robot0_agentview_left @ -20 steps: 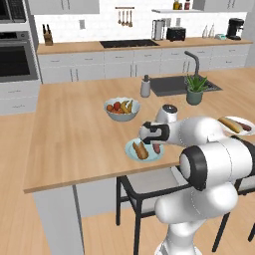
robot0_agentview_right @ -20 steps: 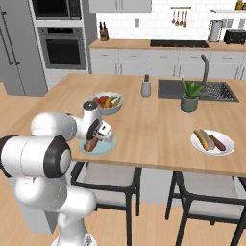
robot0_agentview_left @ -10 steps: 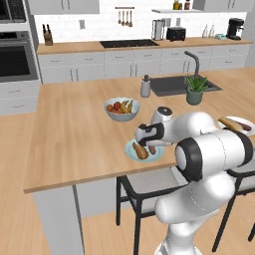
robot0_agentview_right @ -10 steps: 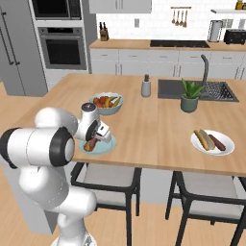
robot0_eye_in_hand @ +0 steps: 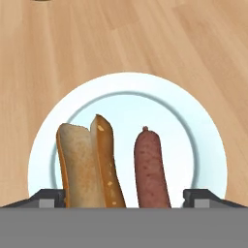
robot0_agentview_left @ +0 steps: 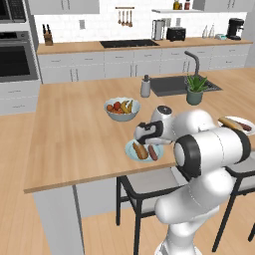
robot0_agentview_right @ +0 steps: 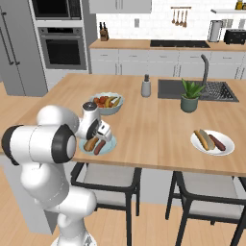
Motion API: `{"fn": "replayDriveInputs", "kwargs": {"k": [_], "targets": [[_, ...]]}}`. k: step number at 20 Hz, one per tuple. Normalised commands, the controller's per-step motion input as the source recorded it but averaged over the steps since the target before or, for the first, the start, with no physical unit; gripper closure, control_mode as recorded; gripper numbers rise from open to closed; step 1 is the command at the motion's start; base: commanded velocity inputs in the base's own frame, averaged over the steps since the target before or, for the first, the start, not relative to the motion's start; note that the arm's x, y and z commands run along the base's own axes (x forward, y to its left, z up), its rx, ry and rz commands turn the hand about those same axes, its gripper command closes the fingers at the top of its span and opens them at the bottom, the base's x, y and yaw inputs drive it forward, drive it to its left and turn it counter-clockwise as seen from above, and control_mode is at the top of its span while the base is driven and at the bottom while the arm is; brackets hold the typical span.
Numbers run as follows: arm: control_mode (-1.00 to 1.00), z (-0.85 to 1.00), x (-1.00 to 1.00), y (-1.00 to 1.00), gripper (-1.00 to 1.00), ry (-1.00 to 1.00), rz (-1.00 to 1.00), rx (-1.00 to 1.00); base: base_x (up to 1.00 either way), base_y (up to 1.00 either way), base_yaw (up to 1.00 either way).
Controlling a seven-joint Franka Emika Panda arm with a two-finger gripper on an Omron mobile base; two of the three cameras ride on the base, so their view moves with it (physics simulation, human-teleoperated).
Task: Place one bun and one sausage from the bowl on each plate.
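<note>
Nearest, at the front edge of the tabletop [robot0_agentview_left: 74, 144]: the pale teal plate [robot0_eye_in_hand: 53, 140], carrying one split bun [robot0_eye_in_hand: 89, 162] and one sausage [robot0_eye_in_hand: 151, 169] side by side, not touching, both lying flat and roughly parallel. Directly over them, the end effector [robot0_agentview_left: 142, 133], fingers spread wide with nothing between them; in the hand view the two dark fingertips [robot0_eye_in_hand: 48, 197] flank the food on either side, well apart. Judged a release posture: jaws opened above the plate so the sausage rests beside the bun rather than on it.

Further along the front edge, toward the right end of the tabletop: the white plate [robot0_agentview_right: 228, 149], likewise holding a bun and a sausage. Judged from this that both plates have their pair and the task is at or near its end.

Deeper in, toward the middle of the tabletop: a pale fruit bowl [robot0_agentview_left: 121, 108], kept clear of the plates. Beyond that, near the far edge: a small grey dispenser [robot0_agentview_left: 145, 87], a sink [robot0_agentview_left: 177, 83] and a potted plant [robot0_agentview_left: 195, 89].

Dark bowl hard to make out; location cannot be told.
</note>
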Motion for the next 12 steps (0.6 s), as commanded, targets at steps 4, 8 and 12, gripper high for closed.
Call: {"fn": "replayDriveInputs", "kwargs": {"k": [4, 8, 12], "targets": [[-1.0, 0.03, 0.08, 0.0, -1.0, 0.02, 0.02, 0.0, 0.0, 0.0, 0.0], [-1.0, 0.3, -0.24, 0.0, -1.0, 0.03, 0.0, -0.07, 0.0, 0.0, 0.0], [-1.0, 0.85, -0.85, 0.0, -1.0, -0.04, 0.01, -0.11, 0.0, 0.0, 0.0]]}}
